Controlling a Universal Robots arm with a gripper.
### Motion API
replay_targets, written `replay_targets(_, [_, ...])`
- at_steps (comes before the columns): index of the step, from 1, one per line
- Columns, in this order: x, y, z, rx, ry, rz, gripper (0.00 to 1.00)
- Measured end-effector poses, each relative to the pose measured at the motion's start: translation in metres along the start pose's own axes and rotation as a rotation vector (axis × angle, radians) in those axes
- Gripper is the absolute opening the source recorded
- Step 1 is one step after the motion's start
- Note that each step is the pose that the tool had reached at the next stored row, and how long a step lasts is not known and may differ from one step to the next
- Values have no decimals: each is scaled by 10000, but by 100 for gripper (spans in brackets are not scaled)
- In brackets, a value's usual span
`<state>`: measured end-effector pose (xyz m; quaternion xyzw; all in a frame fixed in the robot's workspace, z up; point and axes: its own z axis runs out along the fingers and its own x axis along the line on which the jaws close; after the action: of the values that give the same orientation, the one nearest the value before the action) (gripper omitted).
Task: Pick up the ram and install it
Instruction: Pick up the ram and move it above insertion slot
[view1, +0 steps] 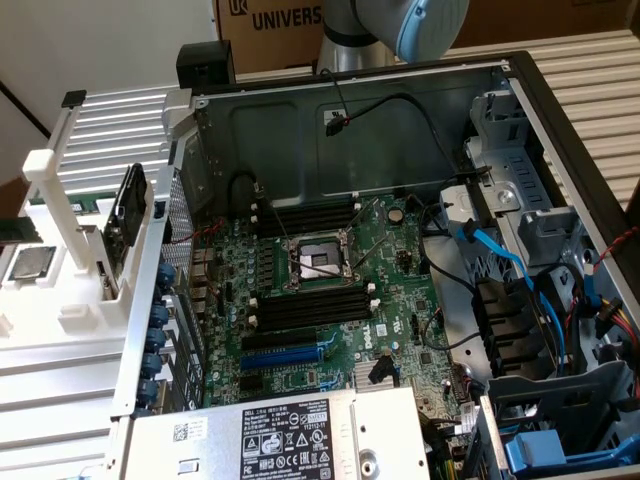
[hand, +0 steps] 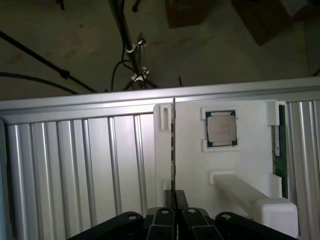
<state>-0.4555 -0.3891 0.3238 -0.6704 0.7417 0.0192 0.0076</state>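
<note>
The arm is running off the exterior view's upper edge. The ram is presenting edge-on, hiding its faces; the frame is cropping the gripper.

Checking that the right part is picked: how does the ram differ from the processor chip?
The ram is a long thin stick seen edge-on; the processor chip is square and silver-topped. The ram is clamped in the gripper; the processor chip lies flat in the white holder.

A cardboard box stands near a pale wall.
</note>
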Motion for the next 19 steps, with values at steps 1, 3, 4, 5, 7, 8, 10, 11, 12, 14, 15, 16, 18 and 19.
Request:
replay_targets(1, [-2,-10,-21,7,0,1,12])
replay_targets(3, [-6,-39,-52,43,-5,-1,12])
replay_targets(4, [-8,-53,-67,64,-7,-2,12])
replay_targets(5, [-10,-67,-82,83,-9,-2,12])
replay_targets(7, [-16,-111,-129,134,-14,-4,12])
replay_targets(8, [-18,-126,-144,148,-15,-5,12])
replay_targets(10, [-29,-217,-210,183,-20,-6,12])
replay_targets(11, [-30,-245,-225,185,-20,-6,12])
replay_targets(12, [-30,-277,-243,187,-20,-6,12])
replay_targets(14, [-22,-378,-307,187,-20,-6,12])
replay_targets(15, [-17,-414,-336,188,-20,-6,12])
replay_targets(16, [-12,-451,-365,187,-20,-6,12])
replay_targets(18, [0,-525,-417,187,-21,-7,12])
replay_targets(19, [5,-560,-441,187,-22,-7,12])
